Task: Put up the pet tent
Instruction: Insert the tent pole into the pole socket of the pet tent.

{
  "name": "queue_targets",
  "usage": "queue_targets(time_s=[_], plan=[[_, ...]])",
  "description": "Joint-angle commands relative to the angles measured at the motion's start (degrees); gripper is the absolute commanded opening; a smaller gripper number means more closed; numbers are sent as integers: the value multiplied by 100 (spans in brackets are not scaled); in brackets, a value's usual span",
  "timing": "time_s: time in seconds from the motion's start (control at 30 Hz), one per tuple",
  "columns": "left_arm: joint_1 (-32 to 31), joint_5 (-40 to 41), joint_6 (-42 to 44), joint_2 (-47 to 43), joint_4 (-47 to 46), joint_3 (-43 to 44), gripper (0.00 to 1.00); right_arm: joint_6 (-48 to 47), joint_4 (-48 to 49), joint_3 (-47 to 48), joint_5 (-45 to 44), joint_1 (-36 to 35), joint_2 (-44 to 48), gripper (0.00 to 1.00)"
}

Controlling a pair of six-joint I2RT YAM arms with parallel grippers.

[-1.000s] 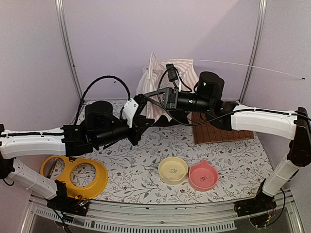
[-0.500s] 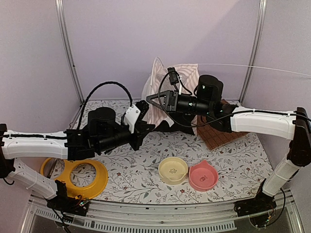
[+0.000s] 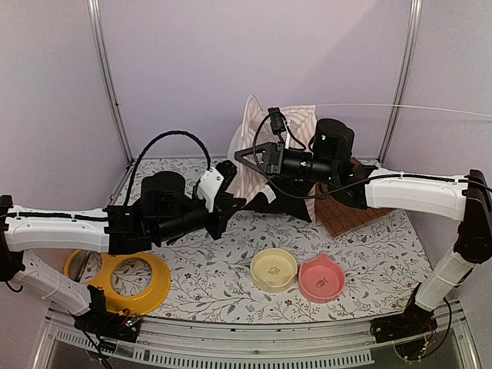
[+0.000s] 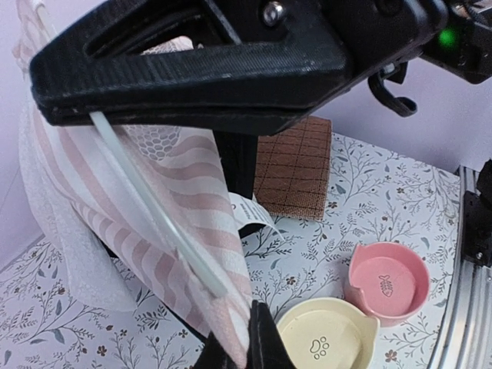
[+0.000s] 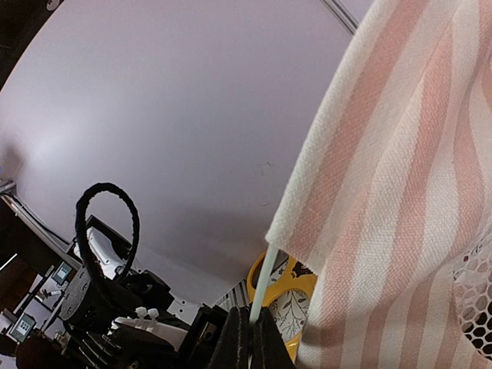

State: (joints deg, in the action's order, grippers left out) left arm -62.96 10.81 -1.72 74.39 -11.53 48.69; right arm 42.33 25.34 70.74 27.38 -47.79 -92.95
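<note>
Left wrist view: pinched the bottom corner of the pet tent (image 4: pixel 188 204) between the fully closed fingers of the left gripper (image 4: pixel 247 344). Right wrist view: clamped one thin clear pole (image 5: pixel 260 296) of the tent in the right gripper (image 5: pixel 247 346), jaws likewise pressed together. Held the striped fabric up off the table (image 3: pixel 215 292) at the rear, close to the back wall (image 3: pixel 254 54). Showed the pole running rightward past the right frame post (image 3: pixel 403 69) to the edge of the top external view. Left bare floral cloth between the grippers and the front rail, broken only by the bowls near the front edge. Showed the brown mat (image 3: pixel 350 219) just right of the tent, partly under the right arm. Counted one tent, one visible pole, one mat and two bowls, namely a cream bowl (image 3: pixel 274 269) and a pink bowl (image 3: pixel 321 278) side by side. Counted also one yellow ring stand (image 3: pixel 157 280) at front left.
</note>
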Motion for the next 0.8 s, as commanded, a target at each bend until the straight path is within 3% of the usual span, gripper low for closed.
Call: queue_targets(time_s=[0.0, 0.77], plan=[[-486, -831, 0, 121, 1083, -333, 0, -317, 1394, 184, -1205, 613, 181, 0], [-476, -820, 21, 29, 960, -326, 0, -276, 1388, 63, -999, 624, 44, 0]])
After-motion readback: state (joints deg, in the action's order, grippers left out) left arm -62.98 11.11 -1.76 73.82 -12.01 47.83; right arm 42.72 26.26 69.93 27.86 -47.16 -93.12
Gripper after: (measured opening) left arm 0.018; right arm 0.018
